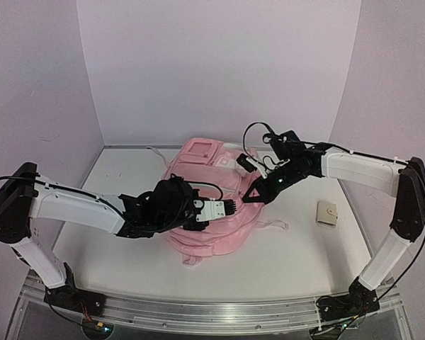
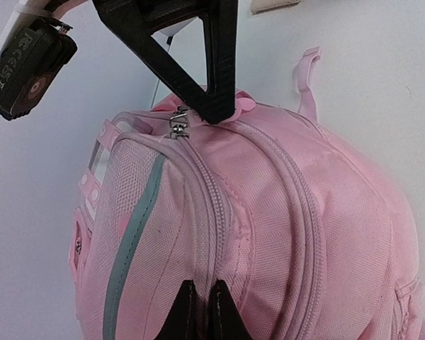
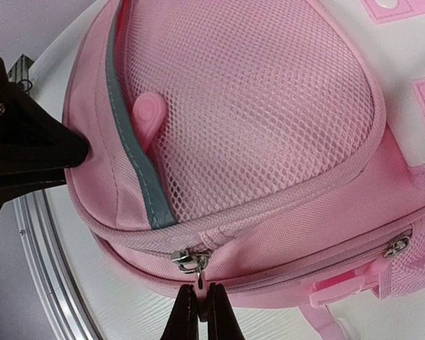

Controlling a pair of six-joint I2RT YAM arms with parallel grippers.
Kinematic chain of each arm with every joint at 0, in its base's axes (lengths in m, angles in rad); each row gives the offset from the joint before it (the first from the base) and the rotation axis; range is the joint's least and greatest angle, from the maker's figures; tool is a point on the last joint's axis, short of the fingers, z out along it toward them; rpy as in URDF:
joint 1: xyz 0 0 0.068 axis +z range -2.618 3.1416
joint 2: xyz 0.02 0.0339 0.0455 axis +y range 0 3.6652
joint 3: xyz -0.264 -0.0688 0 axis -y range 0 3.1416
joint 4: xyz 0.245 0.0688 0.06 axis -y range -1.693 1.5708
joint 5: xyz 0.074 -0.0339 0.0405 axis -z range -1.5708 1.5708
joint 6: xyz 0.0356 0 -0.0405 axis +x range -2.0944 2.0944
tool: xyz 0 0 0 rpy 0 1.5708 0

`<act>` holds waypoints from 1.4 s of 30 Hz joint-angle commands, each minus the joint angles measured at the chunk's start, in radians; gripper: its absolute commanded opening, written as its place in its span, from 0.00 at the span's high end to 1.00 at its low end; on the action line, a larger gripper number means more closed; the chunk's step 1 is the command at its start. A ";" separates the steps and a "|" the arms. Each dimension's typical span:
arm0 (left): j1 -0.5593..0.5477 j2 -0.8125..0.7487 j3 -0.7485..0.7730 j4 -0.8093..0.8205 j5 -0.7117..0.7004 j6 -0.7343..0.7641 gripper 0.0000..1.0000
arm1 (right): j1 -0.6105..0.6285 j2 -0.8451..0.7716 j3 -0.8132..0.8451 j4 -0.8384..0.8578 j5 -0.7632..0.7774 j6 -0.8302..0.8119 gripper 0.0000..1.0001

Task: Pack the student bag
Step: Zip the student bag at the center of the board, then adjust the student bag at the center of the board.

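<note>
One student bag point(image 1: 198, 161), one small tan pouch point(image 1: 327, 213), two end effectors. The bag lies mid-counter point(image 1: 127, 258), with the pouch apart to its right. Both end effectors meet on the bag's right half. The left end effector point(image 2: 198, 315) is pinched together on fabric beside a zip. The right end effector point(image 3: 198, 312) is clamped on a zip pull point(image 3: 196, 269).

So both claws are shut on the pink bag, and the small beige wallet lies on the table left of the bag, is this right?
Not fully. The beige wallet lies right of the student bag, not left; the top view shows it. The left claw and right claw are indeed shut on the bag.
</note>
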 commanded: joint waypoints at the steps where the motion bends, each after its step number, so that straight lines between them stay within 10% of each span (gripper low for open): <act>1: 0.014 -0.093 -0.071 -0.144 -0.122 -0.060 1.00 | 0.020 -0.020 -0.041 -0.029 -0.018 0.027 1.00; 5: 0.015 -0.137 -0.099 -0.171 -0.159 -0.146 0.89 | 0.020 0.004 0.040 -0.081 -0.079 0.058 0.66; 8: 0.015 -0.191 -0.090 -0.218 -0.182 -0.304 0.55 | -0.074 0.020 0.150 -0.094 -0.166 0.102 0.41; 14: 0.016 -0.331 -0.063 -0.336 -0.217 -0.775 0.01 | -0.211 0.140 0.428 -0.098 -0.059 0.145 0.22; 28: 0.015 -0.461 -0.267 -0.236 -0.210 -1.767 0.00 | -0.213 0.545 0.836 -0.089 0.029 0.241 0.07; 42: 0.197 -0.283 -0.263 -0.104 -0.076 -1.965 0.00 | -0.217 0.504 0.583 -0.087 -0.136 0.213 0.23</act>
